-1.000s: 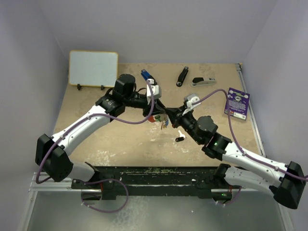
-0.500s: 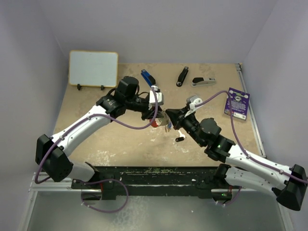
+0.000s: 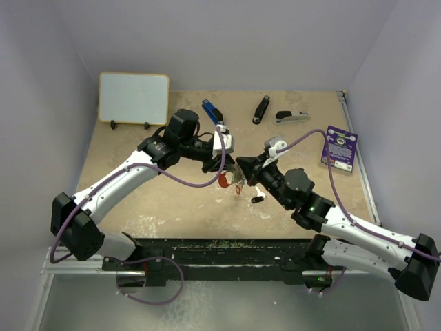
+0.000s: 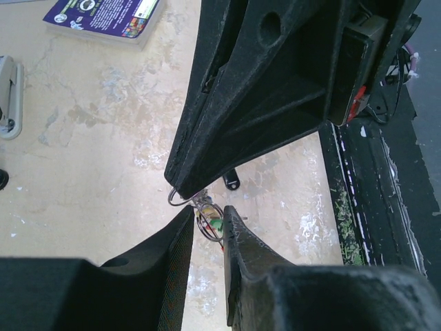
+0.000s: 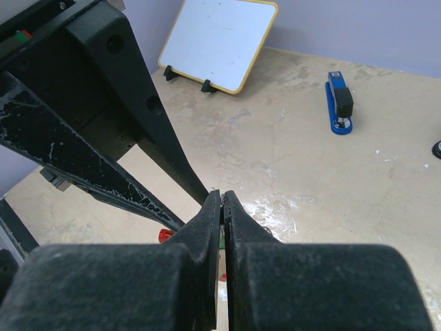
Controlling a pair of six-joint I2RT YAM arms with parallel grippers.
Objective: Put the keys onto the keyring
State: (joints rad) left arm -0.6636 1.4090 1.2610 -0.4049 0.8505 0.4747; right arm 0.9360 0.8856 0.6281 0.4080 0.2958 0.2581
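Keyring (image 3: 227,182) held over table (image 3: 138,196) centre. Left gripper (image 4: 208,215) pinching ring bunch, steadying it; right gripper (image 5: 222,196) pressed together on ring wire, seemingly prying coil open. Black key (image 3: 257,199) loose on table, toward near edge.

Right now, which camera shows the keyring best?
The left wrist view: the keyring shows close up as silver loops with green and red pieces on it. The top view gives only a small bunch with its red fob; in the right wrist view the right pincer hides all but a red sliver.
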